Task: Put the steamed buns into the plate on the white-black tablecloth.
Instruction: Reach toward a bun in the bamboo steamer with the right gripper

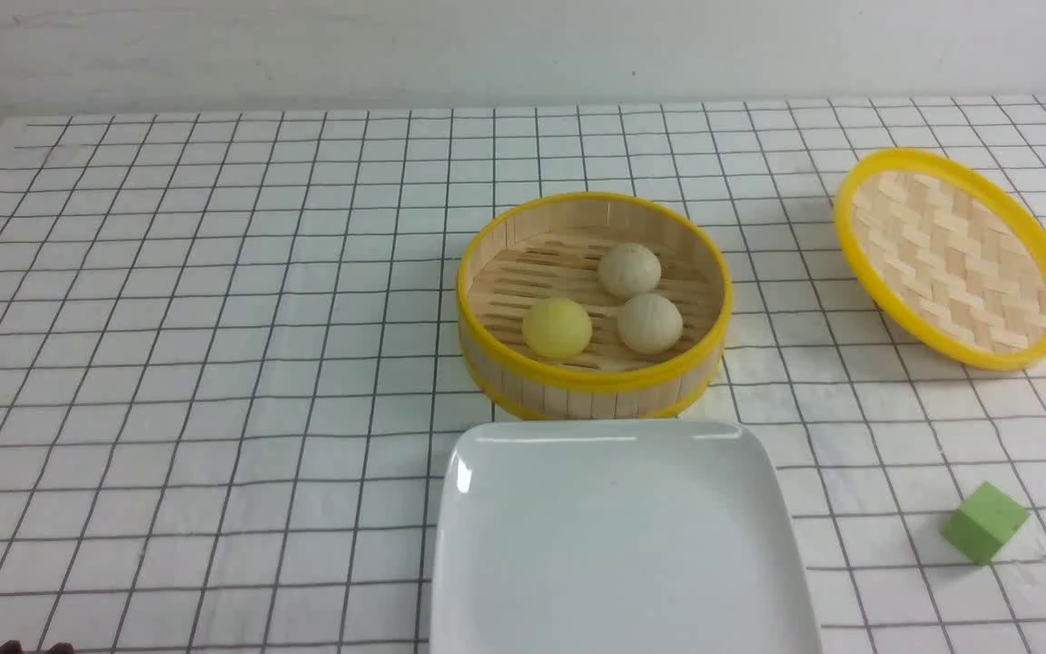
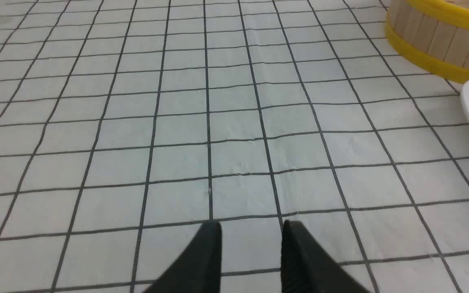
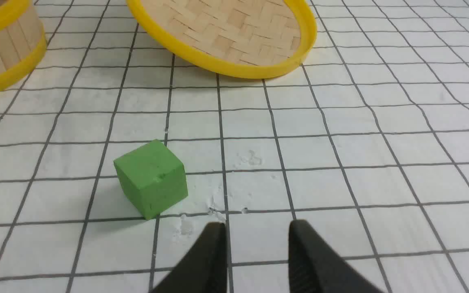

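White-black tablecloth (image 1: 214,363) fills frame, grid lines slightly wavy (faint creases show in wrist views). Plain white wall (image 1: 487,45) across top edge. Steamed buns (image 1: 629,270), two beige and one yellow, sit inside steamer basket (image 1: 596,386) at centre. Plate (image 1: 614,563) bottom centre, just below basket. Lid (image 1: 954,259) upper right, weave showing. Green cube (image 1: 985,522) lower right. Left gripper (image 2: 251,224) and right gripper (image 3: 257,224): fingers apart, over cloth.

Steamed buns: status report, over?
Open, empty: left gripper, right gripper. Three steamed buns in steamer basket, none on plate. Woven lid off, green cube off to side.
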You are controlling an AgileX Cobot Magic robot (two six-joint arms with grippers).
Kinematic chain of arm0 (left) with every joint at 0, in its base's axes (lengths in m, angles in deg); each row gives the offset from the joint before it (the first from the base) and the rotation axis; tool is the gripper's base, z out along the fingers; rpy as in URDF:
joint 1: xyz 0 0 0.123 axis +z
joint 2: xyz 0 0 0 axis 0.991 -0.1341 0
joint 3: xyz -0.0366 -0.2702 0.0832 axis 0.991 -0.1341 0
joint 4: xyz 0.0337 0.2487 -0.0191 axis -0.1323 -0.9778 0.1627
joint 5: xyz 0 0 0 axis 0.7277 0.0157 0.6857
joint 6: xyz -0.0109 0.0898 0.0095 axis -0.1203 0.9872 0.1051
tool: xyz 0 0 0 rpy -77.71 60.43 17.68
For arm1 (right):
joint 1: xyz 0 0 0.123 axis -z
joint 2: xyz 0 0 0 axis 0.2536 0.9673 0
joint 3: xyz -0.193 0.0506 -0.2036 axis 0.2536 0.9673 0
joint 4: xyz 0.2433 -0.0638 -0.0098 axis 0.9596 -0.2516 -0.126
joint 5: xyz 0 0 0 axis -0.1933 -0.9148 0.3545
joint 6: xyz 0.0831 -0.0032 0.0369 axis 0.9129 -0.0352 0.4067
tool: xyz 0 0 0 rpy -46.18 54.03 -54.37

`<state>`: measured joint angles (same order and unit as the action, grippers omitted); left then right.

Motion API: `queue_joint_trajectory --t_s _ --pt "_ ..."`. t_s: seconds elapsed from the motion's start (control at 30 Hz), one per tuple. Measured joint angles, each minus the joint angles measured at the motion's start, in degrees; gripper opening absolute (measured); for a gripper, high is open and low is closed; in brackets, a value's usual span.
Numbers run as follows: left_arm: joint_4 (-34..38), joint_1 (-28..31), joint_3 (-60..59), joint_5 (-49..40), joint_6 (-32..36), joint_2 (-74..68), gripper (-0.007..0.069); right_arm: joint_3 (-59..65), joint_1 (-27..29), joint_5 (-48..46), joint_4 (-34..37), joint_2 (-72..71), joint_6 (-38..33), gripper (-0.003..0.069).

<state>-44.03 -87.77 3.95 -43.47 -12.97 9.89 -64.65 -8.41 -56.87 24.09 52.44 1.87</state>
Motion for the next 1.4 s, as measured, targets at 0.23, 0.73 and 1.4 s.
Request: queue_joint_trajectory --t_s 0.23,0.73,1.4 --pt "0.0 0.0 0.0 0.0 0.0 0.0 0.0241 0.0 0.0 0.0 0.0 0.0 0.0 0.0240" --pt "0.0 0.0 0.0 0.0 0.0 0.0 0.0241 0.0 0.0 0.0 0.0 0.0 0.0 0.0240" --pt "0.0 0.0 0.0 0.0 0.0 0.0 0.0241 -21.4 0.0 0.4 5.6 0.0 4.6 0.0240"
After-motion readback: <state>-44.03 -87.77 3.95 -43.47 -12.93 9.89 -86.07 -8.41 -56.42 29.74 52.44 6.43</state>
